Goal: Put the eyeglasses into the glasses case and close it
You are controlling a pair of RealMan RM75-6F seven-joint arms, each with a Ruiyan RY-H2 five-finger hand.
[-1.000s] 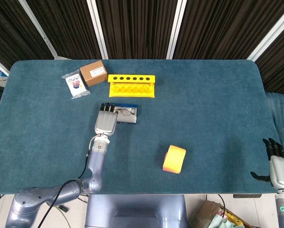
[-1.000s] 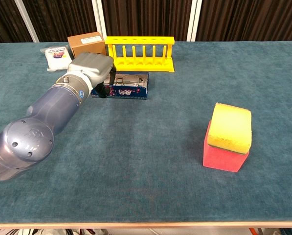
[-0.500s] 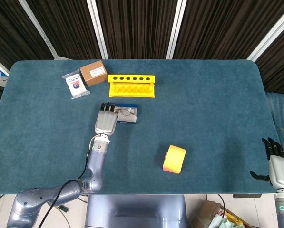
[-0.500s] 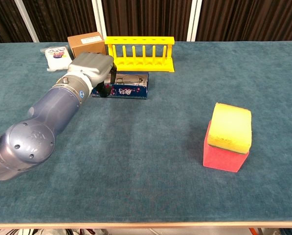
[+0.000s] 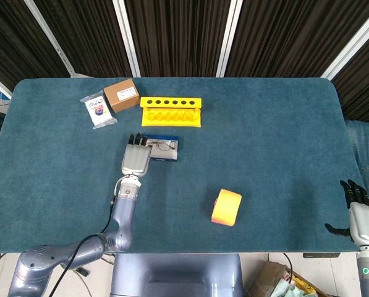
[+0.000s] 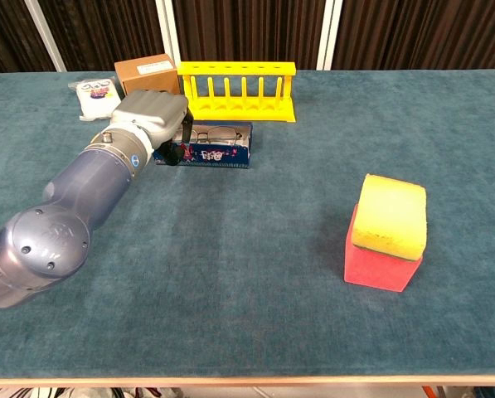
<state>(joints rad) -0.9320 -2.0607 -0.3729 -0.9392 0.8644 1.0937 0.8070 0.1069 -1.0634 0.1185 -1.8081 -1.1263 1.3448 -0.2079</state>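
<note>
The blue glasses case [image 5: 169, 150] [image 6: 222, 152] lies open on the table in front of the yellow rack. The eyeglasses [image 5: 166, 145] [image 6: 217, 133] rest in it. My left hand [image 5: 136, 159] [image 6: 150, 115] hovers over the case's left end with its fingers [image 6: 186, 131] bent down onto that end. Whether they grip the case is hidden by the hand's back. My right hand [image 5: 360, 213] hangs beyond the table's near right edge, fingers apart and holding nothing; only the head view shows it.
A yellow test-tube rack [image 5: 171, 111] [image 6: 238, 89] stands just behind the case. A brown box [image 5: 121, 94] [image 6: 147, 74] and a white packet [image 5: 98, 110] [image 6: 95, 90] lie at the back left. A yellow-and-red sponge block [image 5: 226, 206] [image 6: 386, 231] sits nearer, to the right.
My left hand has stayed in place and its fingers have curled further down over the case's left end. The case, the glasses and the right hand have not moved.
</note>
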